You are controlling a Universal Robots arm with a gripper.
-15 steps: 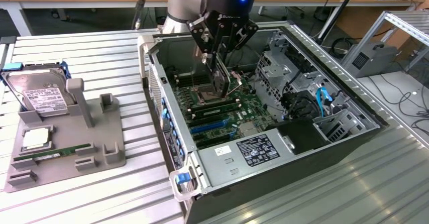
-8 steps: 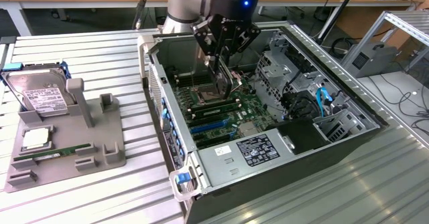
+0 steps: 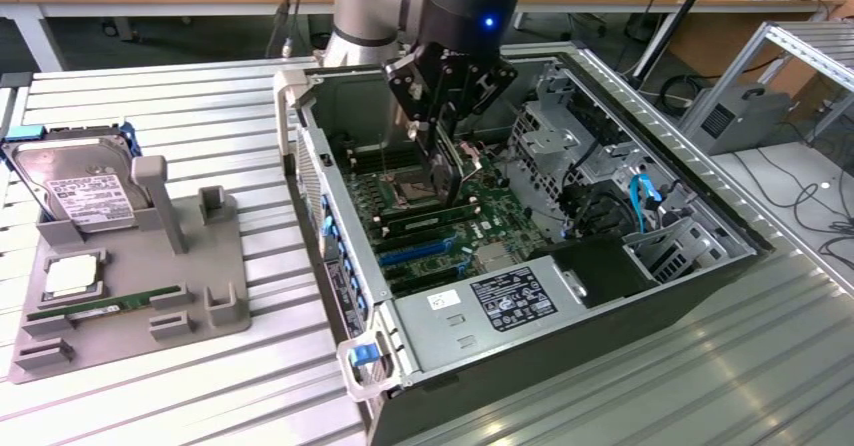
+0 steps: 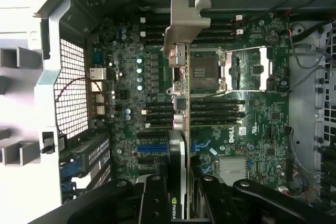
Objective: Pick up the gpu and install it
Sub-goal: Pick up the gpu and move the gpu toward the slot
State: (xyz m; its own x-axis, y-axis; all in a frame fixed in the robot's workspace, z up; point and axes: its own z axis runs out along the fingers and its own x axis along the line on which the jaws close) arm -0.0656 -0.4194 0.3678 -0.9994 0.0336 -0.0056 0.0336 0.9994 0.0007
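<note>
The thin, dark gpu card [image 4: 179, 108] with a silver end bracket is gripped edge-on in the black claw [image 3: 445, 121], hung over the green motherboard [image 4: 252, 124] inside the open metal case [image 3: 427, 338].

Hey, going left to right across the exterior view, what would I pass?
First the hard drive, then the grey holder, the gpu in the gripper, the blue cable, the grey box.

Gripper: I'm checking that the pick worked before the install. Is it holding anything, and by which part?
The gripper holds the gpu, pinched across its two flat faces, away from the silver bracket end, over the motherboard.
</note>
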